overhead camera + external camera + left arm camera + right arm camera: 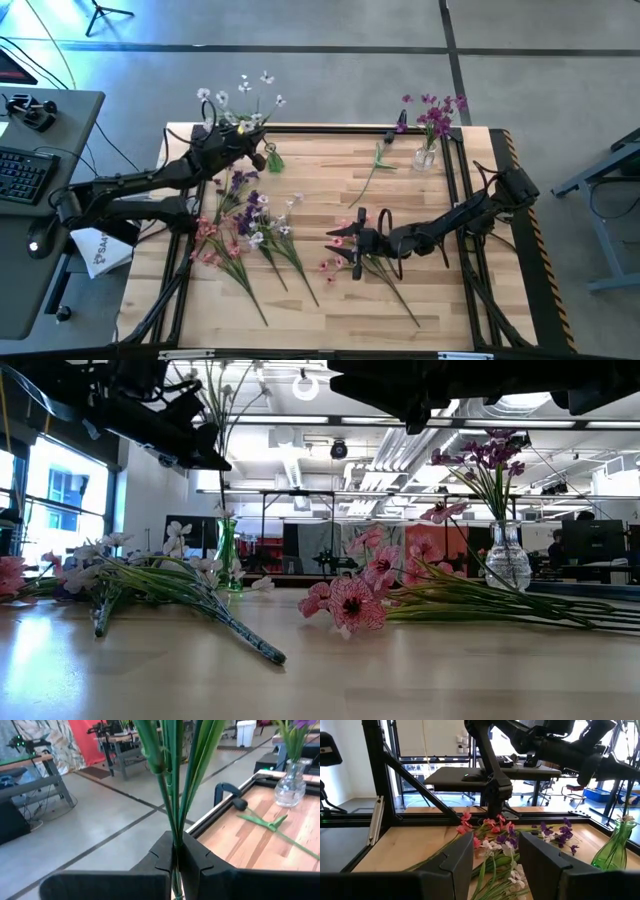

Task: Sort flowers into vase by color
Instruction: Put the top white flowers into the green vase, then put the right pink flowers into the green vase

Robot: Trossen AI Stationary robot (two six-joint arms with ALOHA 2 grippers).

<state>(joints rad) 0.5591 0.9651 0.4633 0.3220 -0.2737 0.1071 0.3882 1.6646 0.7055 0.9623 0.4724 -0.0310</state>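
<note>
My left gripper (248,138) is at the table's far left, shut on a bunch of white flowers (243,92) whose blossoms stand beyond the far edge. A green vase (272,158) stands just beside it. I cannot tell whether the stems' lower ends reach into it. A clear vase (427,155) at the far right holds purple flowers (432,110). My right gripper (352,240) is open, level over pink flowers (345,258) that lie flat on the table. A mixed pile of pink, purple and white flowers (245,220) lies at the left. My left gripper pinches several green stems (174,840) of the white flowers between its two fingers. The fingers lie nearly level, across the stems. The stems rise upright above the fingers, the blossoms on top. The part below the fingers is hidden by the gripper.
A lone green stem (375,170) lies on the wood between the vases. Black frame rails (470,230) run along the table's sides and far edge, with a black clamp (227,792) at the far rail. A desk with a keyboard (25,170) stands off the left side.
</note>
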